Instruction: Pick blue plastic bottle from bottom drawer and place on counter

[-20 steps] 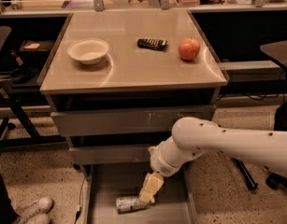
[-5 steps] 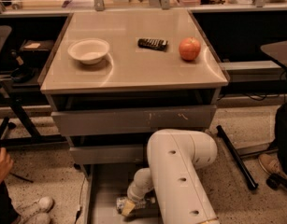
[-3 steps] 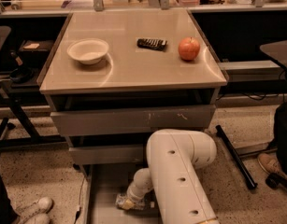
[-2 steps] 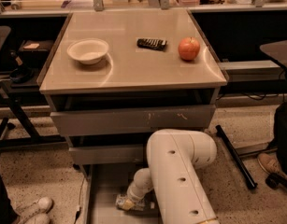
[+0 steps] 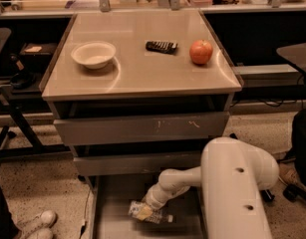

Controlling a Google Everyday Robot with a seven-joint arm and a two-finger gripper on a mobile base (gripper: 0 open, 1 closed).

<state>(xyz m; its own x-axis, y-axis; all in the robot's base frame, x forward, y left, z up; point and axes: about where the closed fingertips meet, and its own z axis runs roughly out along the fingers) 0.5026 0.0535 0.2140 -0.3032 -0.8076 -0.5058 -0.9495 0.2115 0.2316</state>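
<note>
— While the arm (image 5: 234, 183) is bent down like that, how far along would you put the job?
— Early, by my count. Item: blue plastic bottle (image 5: 161, 216), held on its side just off the floor of the bottom drawer (image 5: 112, 198), which is pulled out at six o'clock from the cabinet. Just lifted, as far as I can judge. Item: counter (image 5: 142, 71), no bottle on it.
— So what is left?
— The lift out of the drawer, the carry up past the two drawer fronts, and the setting down. Nearly all of it, I would say.
— And the gripper?
— Item: gripper (image 5: 144, 211), low inside the drawer, reaching in from three o'clock and lying right against the bottle's nine o'clock end. It touches the bottle. It is clamped on the bottle, not merely resting against it.
— What is already up on the counter?
— Item: white bowl (image 5: 93, 54) at ten o'clock. Item: dark flat gadget (image 5: 161, 46) near twelve. Item: apple (image 5: 201, 52) at two o'clock. The half toward six o'clock looks like the likeliest spot for the bottle.
</note>
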